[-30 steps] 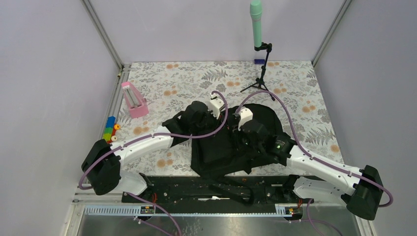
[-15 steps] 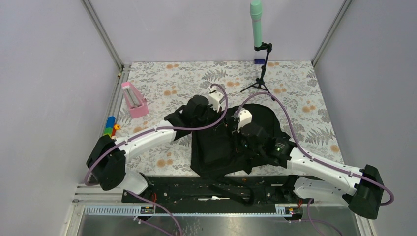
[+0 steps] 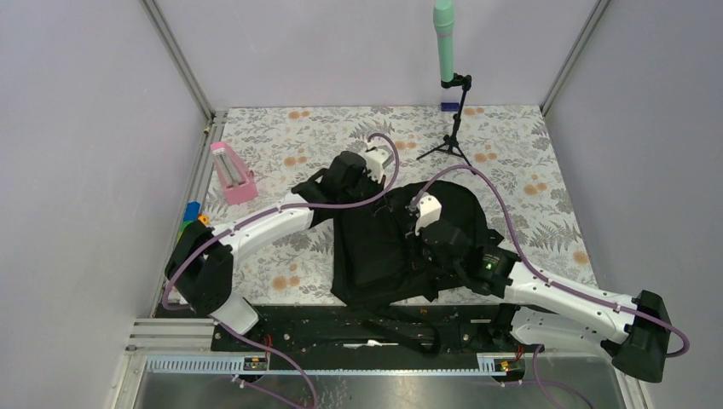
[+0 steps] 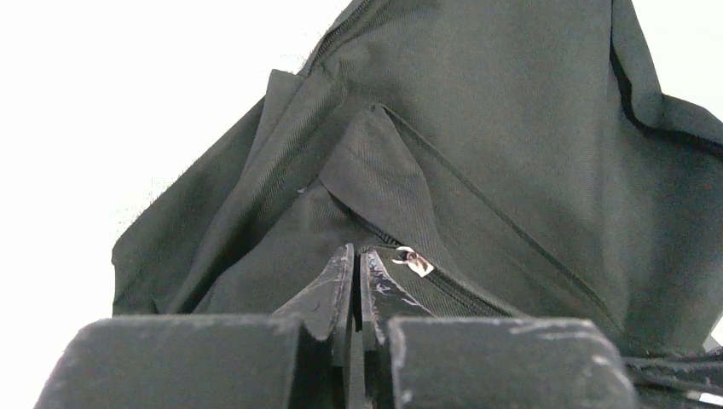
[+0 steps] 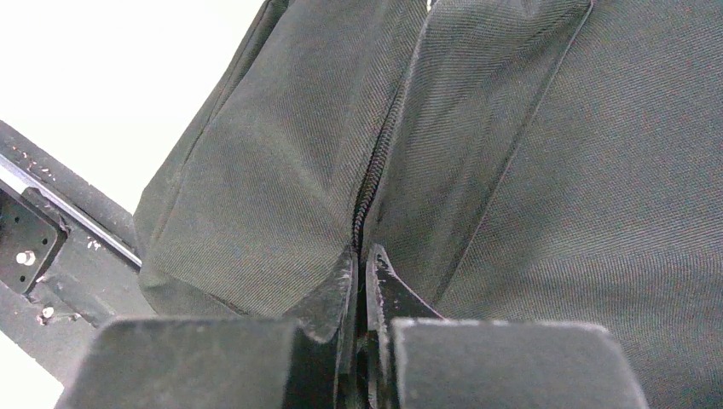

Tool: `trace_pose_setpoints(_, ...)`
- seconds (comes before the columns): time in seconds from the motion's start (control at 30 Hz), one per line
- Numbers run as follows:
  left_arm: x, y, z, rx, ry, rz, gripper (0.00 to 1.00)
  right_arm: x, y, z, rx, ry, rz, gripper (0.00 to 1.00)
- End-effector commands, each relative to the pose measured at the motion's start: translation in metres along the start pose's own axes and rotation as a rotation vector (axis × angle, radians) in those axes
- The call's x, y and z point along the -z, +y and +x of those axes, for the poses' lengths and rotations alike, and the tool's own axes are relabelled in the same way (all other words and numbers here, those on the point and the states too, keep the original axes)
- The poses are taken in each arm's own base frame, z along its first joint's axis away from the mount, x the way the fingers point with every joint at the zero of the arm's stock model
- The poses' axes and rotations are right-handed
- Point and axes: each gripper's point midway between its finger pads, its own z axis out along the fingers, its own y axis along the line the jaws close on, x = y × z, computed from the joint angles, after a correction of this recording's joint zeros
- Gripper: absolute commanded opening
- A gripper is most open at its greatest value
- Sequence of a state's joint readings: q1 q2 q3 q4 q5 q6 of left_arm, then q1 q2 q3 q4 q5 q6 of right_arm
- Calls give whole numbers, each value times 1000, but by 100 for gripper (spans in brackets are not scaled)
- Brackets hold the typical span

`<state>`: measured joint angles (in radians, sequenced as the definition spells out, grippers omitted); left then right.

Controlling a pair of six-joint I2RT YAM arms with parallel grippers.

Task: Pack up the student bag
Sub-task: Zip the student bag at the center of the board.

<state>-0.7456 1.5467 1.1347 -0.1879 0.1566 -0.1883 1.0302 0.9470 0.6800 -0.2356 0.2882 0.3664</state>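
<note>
The student bag [image 3: 401, 256], a large black fabric backpack, lies in the middle of the floral table. My left gripper [image 3: 373, 192] is at the bag's far left edge. In the left wrist view it [image 4: 356, 256] is shut on a thin black zip pull, with the metal zip slider [image 4: 415, 261] right beside its tip. My right gripper [image 3: 415, 232] rests on the bag's middle. In the right wrist view it [image 5: 360, 256] is shut on the bag [image 5: 529, 170] at a closed zip seam [image 5: 375, 162]. No books are in view.
A pink stand [image 3: 232, 172] and coloured blocks [image 3: 191, 223] sit at the left. A tripod [image 3: 452, 143] holding a green cylinder [image 3: 444, 30] stands at the back. The black base rail [image 3: 358, 324] runs along the near edge.
My left gripper has moved away from the near edge toward the back, drawing the bag's far left edge with it. My right gripper has shifted slightly toward the near edge on the bag.
</note>
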Motion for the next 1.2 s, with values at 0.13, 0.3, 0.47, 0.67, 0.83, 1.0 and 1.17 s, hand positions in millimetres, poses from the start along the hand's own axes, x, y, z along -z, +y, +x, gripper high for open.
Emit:
trace_pose_setpoints(0.13, -10, 56, -69, -2, -164, -144, 0, 16, 17, 23, 62, 94, -104, 0)
trace_pose_setpoints(0.3, -24, 74, -72, -5, -113, -191, 0, 17, 20, 22, 67, 90, -110, 0)
trace_pose_setpoints(0.47, -35, 89, -56, 5, -35, -240, 0, 21, 21, 14, 70, 64, -116, 0)
trace_pose_setpoints(0.67, -50, 104, -42, 31, 26, -273, 0, 24, 26, 11, 89, 57, -141, 0)
trace_pose_setpoints(0.83, -57, 116, -36, 50, 50, -316, 0, 27, 29, 11, 86, 49, -157, 0)
trace_pose_setpoints(1.0, -57, 112, -50, 60, 22, -291, 0, 27, 22, 10, 51, 28, -119, 0)
trace_pose_setpoints(1.17, -55, 92, -69, 48, -32, -186, 0, 26, 14, -2, -32, -11, -44, 10)
